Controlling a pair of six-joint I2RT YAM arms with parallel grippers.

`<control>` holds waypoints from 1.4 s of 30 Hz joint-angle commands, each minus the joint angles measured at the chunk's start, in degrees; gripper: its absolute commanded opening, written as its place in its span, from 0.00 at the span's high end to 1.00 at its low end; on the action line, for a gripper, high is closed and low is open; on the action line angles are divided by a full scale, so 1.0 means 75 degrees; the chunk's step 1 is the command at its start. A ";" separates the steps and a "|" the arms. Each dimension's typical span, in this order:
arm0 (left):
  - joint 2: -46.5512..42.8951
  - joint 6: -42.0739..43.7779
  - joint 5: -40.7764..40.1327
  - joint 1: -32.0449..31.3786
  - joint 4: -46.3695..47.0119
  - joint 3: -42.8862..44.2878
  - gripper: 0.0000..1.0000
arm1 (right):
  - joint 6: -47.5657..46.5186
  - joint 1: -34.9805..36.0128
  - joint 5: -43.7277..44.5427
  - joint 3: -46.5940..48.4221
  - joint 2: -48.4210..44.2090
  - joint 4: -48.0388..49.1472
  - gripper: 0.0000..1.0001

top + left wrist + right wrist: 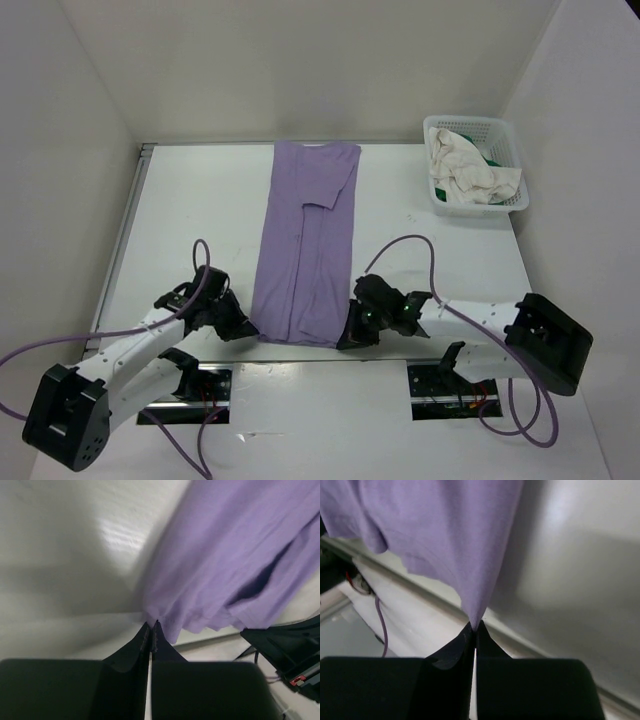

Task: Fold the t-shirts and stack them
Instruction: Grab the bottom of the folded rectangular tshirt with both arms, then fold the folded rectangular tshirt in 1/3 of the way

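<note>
The lavender-purple t-shirt (305, 240) lies on the table as a long narrow strip, sleeves folded in, running from the back edge to the near edge. My left gripper (243, 330) is shut on its near left corner (165, 615). My right gripper (352, 335) is shut on its near right corner (475, 595). Both corners look lifted slightly off the table. The cream-white t-shirt (465, 170) lies bunched in the basket at the back right, with a bit of the bright green t-shirt (494, 158) showing beneath it.
The white lattice basket (512, 135) stands at the back right corner. White walls enclose the table on the left, back and right. Purple cables loop from both arms near the front edge.
</note>
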 commanded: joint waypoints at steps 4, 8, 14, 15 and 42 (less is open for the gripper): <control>0.0002 0.0507 0.0092 -0.0400 -0.1300 0.1788 1.00 | -0.0087 -0.0035 0.0219 0.0884 -0.1346 -0.1944 1.00; 0.0693 0.0753 -0.0271 -0.0178 -0.1127 0.3186 1.00 | -0.1703 -0.2108 -0.0446 0.1822 -0.1293 -0.2489 1.00; 0.2683 0.1491 -0.0272 0.0815 -0.0178 0.4499 1.00 | -0.3170 -0.2931 -0.0063 0.4071 0.0746 -0.2372 1.00; 0.2907 0.1573 -0.0272 0.0958 0.0102 0.4930 1.00 | -0.3287 -0.3037 -0.0063 0.4317 0.1295 -0.2371 1.00; 0.8382 0.2172 -0.1162 0.1345 0.1768 0.8813 0.89 | -0.4894 -0.4737 0.0359 0.8796 0.6315 -0.1961 1.00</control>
